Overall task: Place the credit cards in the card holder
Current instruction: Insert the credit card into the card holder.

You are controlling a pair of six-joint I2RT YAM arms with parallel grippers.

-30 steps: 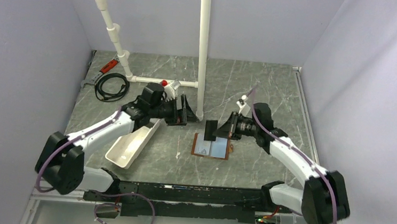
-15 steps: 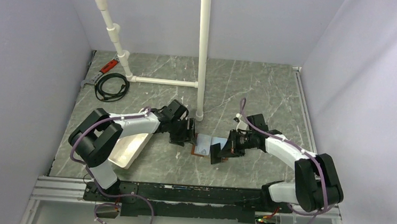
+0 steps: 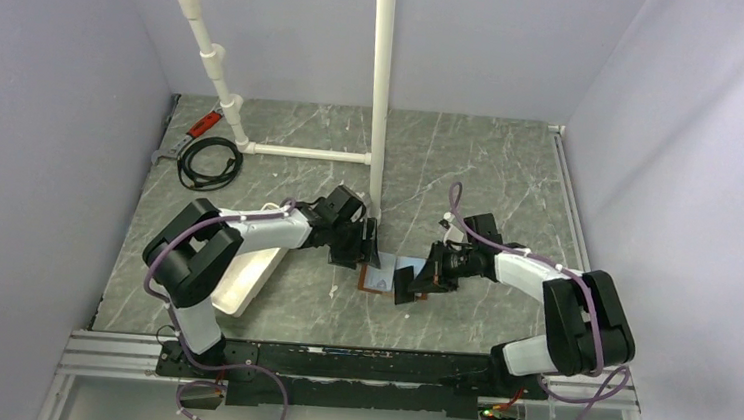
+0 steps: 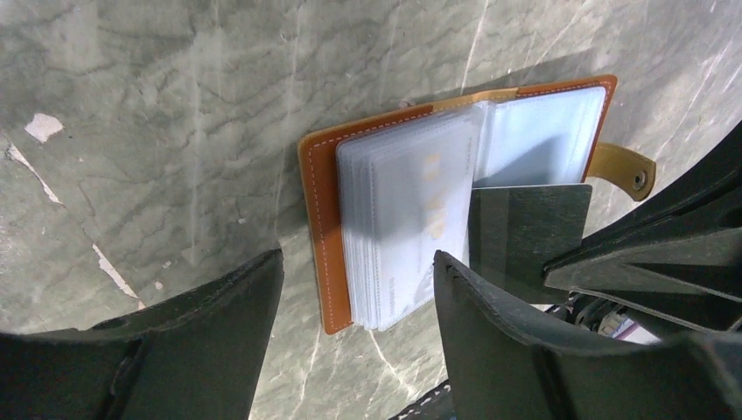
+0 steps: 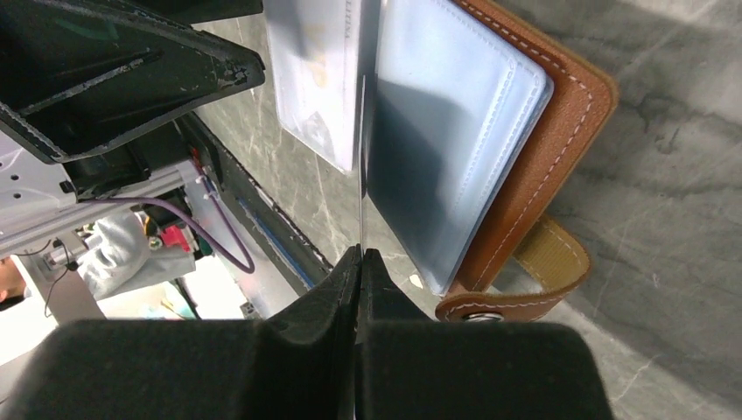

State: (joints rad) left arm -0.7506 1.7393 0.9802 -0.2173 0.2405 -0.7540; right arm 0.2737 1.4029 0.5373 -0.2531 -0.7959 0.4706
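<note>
Brown leather lies open on the tabletop (image 3: 492, 169): the card holder (image 4: 319, 219), its clear sleeves (image 4: 402, 219) fanned. To my eye the dark grey card (image 4: 525, 223) must meet one sleeve mouth squarely and slide in flat, with the stack pinned meanwhile. Over the card holder's left half hangs the left gripper (image 4: 354, 289), jaws well apart, holding nothing. At its right half the right gripper (image 5: 360, 254) is clamped on that card, edge-on.
</note>
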